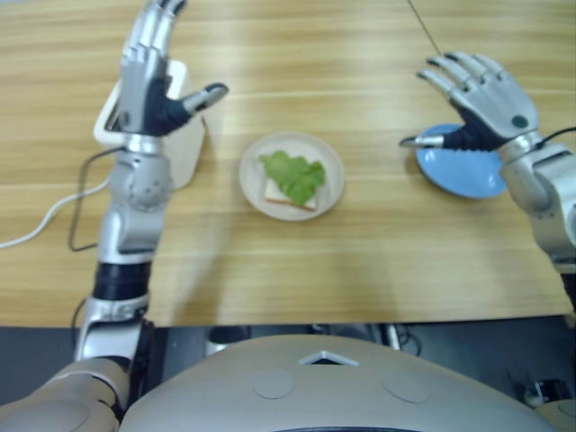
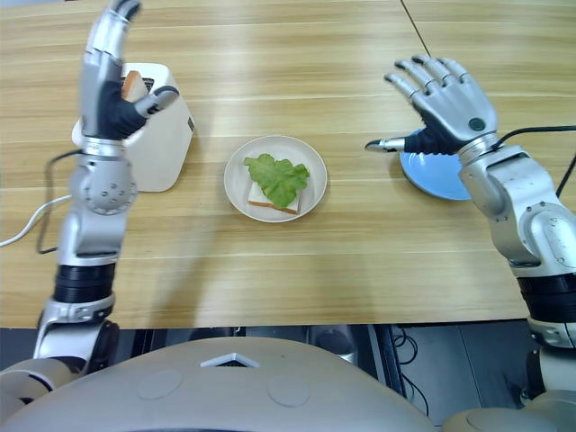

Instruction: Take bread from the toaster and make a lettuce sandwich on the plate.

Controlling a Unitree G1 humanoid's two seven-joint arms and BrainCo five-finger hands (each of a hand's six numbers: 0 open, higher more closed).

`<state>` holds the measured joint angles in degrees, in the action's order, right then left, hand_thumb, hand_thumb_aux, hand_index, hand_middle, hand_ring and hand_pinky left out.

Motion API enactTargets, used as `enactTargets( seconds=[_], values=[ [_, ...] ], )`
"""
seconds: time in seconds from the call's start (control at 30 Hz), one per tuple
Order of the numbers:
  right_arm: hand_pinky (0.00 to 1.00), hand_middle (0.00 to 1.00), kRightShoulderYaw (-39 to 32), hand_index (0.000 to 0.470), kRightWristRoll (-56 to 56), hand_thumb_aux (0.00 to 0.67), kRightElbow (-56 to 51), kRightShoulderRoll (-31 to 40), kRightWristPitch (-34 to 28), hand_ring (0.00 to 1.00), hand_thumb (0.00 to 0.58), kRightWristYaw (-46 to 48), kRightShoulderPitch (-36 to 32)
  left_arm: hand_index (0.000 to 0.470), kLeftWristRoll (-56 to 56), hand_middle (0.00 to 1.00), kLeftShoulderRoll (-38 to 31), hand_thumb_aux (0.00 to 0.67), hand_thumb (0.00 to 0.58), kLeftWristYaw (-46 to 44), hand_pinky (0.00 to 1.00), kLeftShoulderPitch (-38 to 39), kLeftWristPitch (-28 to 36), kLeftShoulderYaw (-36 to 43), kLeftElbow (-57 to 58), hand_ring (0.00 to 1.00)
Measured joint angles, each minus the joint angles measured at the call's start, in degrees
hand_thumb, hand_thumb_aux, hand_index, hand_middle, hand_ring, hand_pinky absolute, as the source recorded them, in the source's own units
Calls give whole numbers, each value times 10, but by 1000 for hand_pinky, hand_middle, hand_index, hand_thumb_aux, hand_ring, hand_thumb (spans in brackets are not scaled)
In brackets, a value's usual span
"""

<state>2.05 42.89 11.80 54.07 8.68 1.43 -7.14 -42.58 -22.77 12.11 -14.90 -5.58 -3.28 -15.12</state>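
Note:
A white plate (image 1: 332,160) lies mid-table, holding a bread slice (image 1: 282,196) topped with green lettuce (image 1: 293,175). At the left stands a white toaster (image 2: 166,144) with a brown bread slice (image 2: 133,85) sticking out of its slot. My left hand (image 1: 155,76) is raised in front of the toaster, fingers straight and holding nothing. My right hand (image 1: 477,97) hovers above a blue plate (image 1: 468,173) at the right, fingers spread and empty.
A white cable (image 1: 40,227) runs from the toaster toward the left edge. A thin dark line (image 1: 423,25) crosses the far tabletop. Bare wood lies between the plates and along the front edge.

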Motion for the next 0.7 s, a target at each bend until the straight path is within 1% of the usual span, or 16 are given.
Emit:
enactTargets(
  seconds=[0.1,0.13,0.3,0.43,0.67,0.7],
  values=[
    [0,0,4,0,-8,0,0,-26,1,0,0,-2,0,0,-69,0,-39,0,0,-6,0,0,67,-13,16,0],
    [0,0,-1,0,-10,0,-8,-45,4,0,0,-2,0,0,-96,0,-59,0,0,-25,0,-2,108,-15,54,0],
    [0,0,-11,0,-11,0,-30,-67,7,0,0,-2,2,0,-116,0,-84,0,0,-75,0,-14,182,-4,163,0],
    [0,0,-14,0,-11,0,-37,-71,10,0,0,-1,2,0,-111,0,-87,0,0,-112,0,-17,210,33,247,0],
    [0,0,-14,0,-12,0,-38,-71,10,0,0,1,4,0,-86,0,-85,0,0,-112,0,-36,218,55,285,0],
    [0,0,-13,0,-12,0,-38,-71,10,0,0,1,4,327,-80,216,-85,476,531,-109,216,-36,218,55,287,216]
  ],
)
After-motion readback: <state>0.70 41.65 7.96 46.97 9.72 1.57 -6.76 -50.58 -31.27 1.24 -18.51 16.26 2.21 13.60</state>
